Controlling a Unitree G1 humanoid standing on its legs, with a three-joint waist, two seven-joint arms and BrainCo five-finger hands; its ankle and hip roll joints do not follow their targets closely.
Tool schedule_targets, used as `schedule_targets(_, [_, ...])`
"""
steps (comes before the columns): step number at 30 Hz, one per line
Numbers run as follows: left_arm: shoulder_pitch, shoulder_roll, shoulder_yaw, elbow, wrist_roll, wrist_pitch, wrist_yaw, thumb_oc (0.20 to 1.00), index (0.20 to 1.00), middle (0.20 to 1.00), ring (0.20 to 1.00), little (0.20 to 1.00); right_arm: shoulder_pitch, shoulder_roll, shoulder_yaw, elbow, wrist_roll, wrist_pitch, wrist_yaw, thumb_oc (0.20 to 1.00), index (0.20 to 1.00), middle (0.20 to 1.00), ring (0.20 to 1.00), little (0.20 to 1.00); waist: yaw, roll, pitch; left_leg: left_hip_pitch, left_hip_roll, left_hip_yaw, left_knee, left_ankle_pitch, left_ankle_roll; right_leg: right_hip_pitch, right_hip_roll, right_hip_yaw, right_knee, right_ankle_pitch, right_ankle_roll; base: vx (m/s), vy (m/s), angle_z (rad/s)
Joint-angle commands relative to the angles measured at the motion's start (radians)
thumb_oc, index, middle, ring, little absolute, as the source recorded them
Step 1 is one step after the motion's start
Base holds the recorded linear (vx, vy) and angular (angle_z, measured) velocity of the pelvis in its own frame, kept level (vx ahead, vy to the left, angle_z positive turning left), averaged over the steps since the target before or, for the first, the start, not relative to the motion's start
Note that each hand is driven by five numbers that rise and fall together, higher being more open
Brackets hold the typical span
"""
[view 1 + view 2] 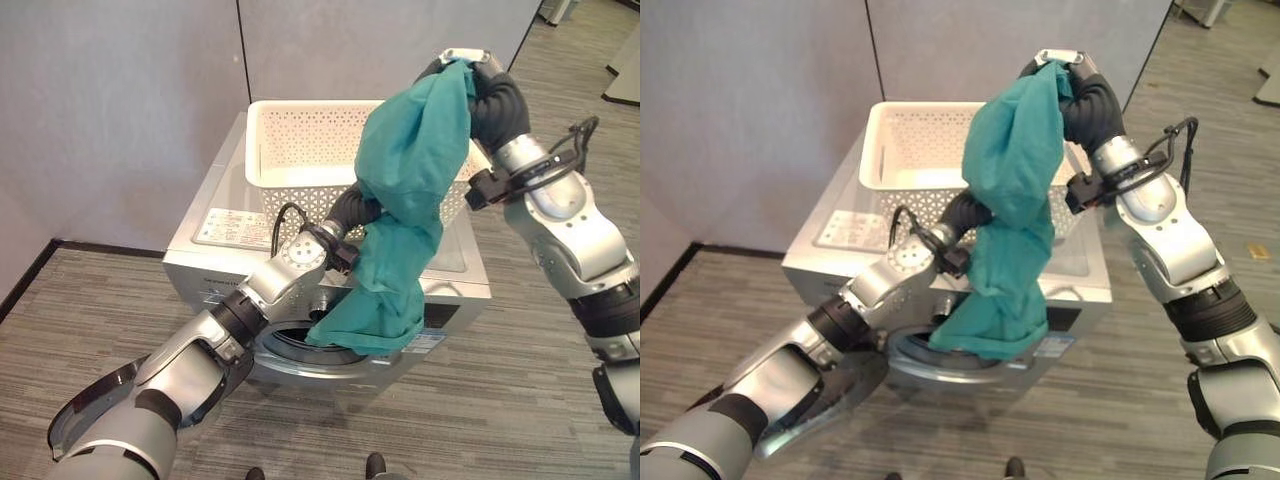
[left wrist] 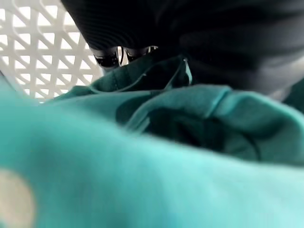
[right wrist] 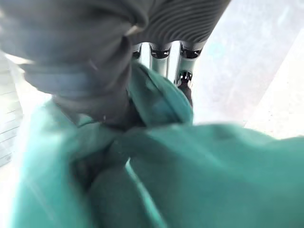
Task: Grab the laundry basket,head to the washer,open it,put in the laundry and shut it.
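A white perforated laundry basket point(image 1: 300, 135) stands on top of the silver front-loading washer point(image 1: 215, 210). A long teal garment point(image 1: 410, 160) hangs from my right hand point(image 1: 490, 85), which is raised above the basket's right side and shut on the cloth's top end point(image 3: 156, 99). Lower down, my left hand point(image 1: 350, 210) reaches in front of the basket and grips the garment's middle point(image 2: 142, 80). The garment's bottom end droops in front of the washer's round opening point(image 1: 300, 345).
The washer's door point(image 1: 95, 410) is swung open toward the lower left, under my left arm. Grey partition walls point(image 1: 120, 100) stand right behind the washer. Carpeted floor point(image 1: 510, 400) lies to both sides.
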Motion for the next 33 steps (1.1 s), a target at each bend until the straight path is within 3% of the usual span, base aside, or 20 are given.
schedule_targets(1, [-0.089,0.021,0.103,-0.022,0.038,-0.11,0.04,0.2,0.2,0.2,0.2,0.2,0.005,-0.04,-0.082,-0.032,0.002,-0.076,-0.017,1.0,1.0,1.0,1.0,1.0,0.017,-0.029,-0.007,0.014,0.01,0.015,0.004,-0.087,0.045,-0.006,-0.009,0.012,0.171,-0.104,0.001,0.0,0.0,0.0])
schedule_targets(8, [-0.017,0.059,0.151,-0.074,0.067,-0.122,0.048,0.2,0.2,0.2,0.2,0.2,0.144,-0.034,-0.242,-0.027,0.041,-0.113,-0.039,1.0,1.0,1.0,1.0,1.0,-0.003,-0.02,-0.008,0.022,0.012,0.032,0.004,-0.093,0.045,-0.012,-0.005,0.032,0.17,-0.104,0.003,0.01,-0.007,-0.08])
schedule_targets(16, [0.021,0.067,0.183,-0.09,0.099,-0.127,0.096,0.2,0.2,0.2,0.2,0.2,0.28,-0.018,-0.395,-0.004,-0.005,-0.127,-0.133,1.0,1.0,1.0,1.0,1.0,-0.028,-0.007,-0.008,0.027,0.014,0.045,0.004,-0.097,0.044,-0.016,-0.001,0.054,0.17,-0.11,0.001,0.0,-0.015,-0.09])
schedule_targets(17, [0.011,0.103,0.19,-0.154,0.242,-0.138,0.117,0.2,0.2,0.2,0.2,0.2,0.335,-0.008,-0.448,0.003,-0.019,-0.134,-0.151,1.0,1.0,1.0,1.0,1.0,-0.034,-0.001,-0.005,0.026,0.016,0.047,0.004,-0.098,0.044,-0.018,0.0,0.056,0.168,-0.113,0.001,-0.01,-0.027,-0.05])
schedule_targets(18, [0.013,0.102,0.188,-0.157,0.244,-0.136,0.118,0.2,0.2,0.2,0.2,0.2,0.34,-0.007,-0.452,0.001,-0.02,-0.134,-0.151,1.0,1.0,1.0,1.0,1.0,-0.032,-0.002,-0.006,0.027,0.016,0.048,0.004,-0.098,0.044,-0.017,0.0,0.057,0.168,-0.113,0.001,-0.01,-0.055,-0.02])
schedule_targets(20, [0.044,0.178,0.221,-0.293,0.386,-0.142,0.118,0.2,0.2,0.2,0.2,0.2,0.416,-0.011,-0.532,0.004,-0.018,-0.141,-0.172,1.0,1.0,1.0,1.0,1.0,-0.031,0.003,-0.006,0.026,0.017,0.055,0.004,-0.101,0.042,-0.018,0.002,0.063,0.16,-0.116,0.001,-0.01,-0.039,-0.02])
schedule_targets(23, [0.109,0.238,0.287,-0.396,0.403,-0.157,0.114,0.2,0.2,0.2,0.2,0.2,0.466,-0.022,-0.583,0.017,-0.012,-0.148,-0.179,1.0,1.0,1.0,1.0,1.0,-0.02,0.005,-0.006,0.027,0.017,0.056,0.004,-0.103,0.041,-0.017,0.005,0.067,0.152,-0.119,-0.001,0.0,-0.023,-0.1])
schedule_targets(26, [0.257,0.315,0.447,-0.57,0.453,-0.186,0.116,0.2,0.2,0.2,0.2,0.2,0.578,-0.017,-0.68,0.055,-0.01,-0.146,-0.173,1.0,1.0,1.0,1.0,1.0,0.011,-0.004,-0.006,0.024,0.016,0.043,0.004,-0.103,0.039,-0.01,0.009,0.062,0.145,-0.123,-0.006,0.0,-0.043,-0.11])
schedule_targets(33, [0.488,0.365,0.671,-0.733,0.515,-0.207,0.123,0.2,0.2,0.2,0.2,0.2,0.69,0.025,-0.781,0.134,0.019,-0.144,-0.161,1.0,1.0,1.0,1.0,1.0,0.056,-0.023,-0.012,0.02,0.011,0.014,0.004,-0.101,0.037,0.014,0.012,0.029,0.134,-0.126,-0.012,0.01,-0.049,0.04])
